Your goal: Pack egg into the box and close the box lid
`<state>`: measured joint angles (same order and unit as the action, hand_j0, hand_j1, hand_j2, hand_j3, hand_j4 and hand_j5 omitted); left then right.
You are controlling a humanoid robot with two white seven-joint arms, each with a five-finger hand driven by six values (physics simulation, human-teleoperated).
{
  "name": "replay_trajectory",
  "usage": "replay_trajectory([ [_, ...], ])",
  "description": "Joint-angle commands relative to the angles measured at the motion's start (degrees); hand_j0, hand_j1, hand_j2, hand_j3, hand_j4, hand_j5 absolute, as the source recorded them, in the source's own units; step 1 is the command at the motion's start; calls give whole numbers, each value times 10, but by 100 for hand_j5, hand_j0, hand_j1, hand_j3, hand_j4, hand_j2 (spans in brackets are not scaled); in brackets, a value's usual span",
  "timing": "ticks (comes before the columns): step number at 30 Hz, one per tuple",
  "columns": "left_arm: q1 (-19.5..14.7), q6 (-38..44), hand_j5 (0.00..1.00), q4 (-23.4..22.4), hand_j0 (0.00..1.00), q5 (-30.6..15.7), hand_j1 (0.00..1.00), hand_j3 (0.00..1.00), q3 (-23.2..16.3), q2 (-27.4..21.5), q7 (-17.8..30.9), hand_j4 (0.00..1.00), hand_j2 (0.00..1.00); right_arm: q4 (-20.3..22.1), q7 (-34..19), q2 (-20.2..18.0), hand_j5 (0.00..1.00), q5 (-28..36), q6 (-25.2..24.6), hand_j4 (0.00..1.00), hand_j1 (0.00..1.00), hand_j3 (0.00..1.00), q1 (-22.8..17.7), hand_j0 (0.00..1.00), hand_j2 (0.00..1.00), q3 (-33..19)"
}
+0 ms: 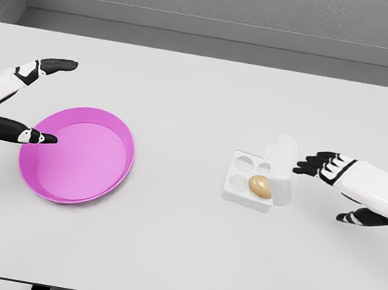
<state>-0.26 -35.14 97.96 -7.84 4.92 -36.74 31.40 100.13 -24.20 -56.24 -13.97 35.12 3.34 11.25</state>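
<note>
The black fingertips [308,164] of the right hand [324,167] are stretched out flat and hold nothing; they reach the raised lid [284,154] of the small white moulded egg box [243,187], though whether they actually touch it cannot be told from this angle. The smooth tan egg [261,187] sits in one of the box's round cups, with empty cups beside it. No writing or label shows on anything. The left hand [19,97], also black-fingered on a white jointed arm, is spread wide, its lower finger [28,135] at the rim of the shallow round glossy pink plate [101,118], gripping nothing. All rests on a plain matte white table [174,261].
</note>
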Motion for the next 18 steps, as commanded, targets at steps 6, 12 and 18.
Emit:
replay_trajectory([
  [6,0,1,100,2,100,-5,100,100,1,0,0,100,100,9,0,4,100,5,-1,100,100,100,3,100,100,7],
  [12,-3,1,100,0,100,-5,100,100,2,-2,0,100,100,9,0,8,100,5,-1,100,100,100,28,100,100,37],
  [18,-3,1,100,1,100,-5,100,100,3,-1,0,100,100,9,0,10,100,5,-1,100,100,100,45,100,100,49],
])
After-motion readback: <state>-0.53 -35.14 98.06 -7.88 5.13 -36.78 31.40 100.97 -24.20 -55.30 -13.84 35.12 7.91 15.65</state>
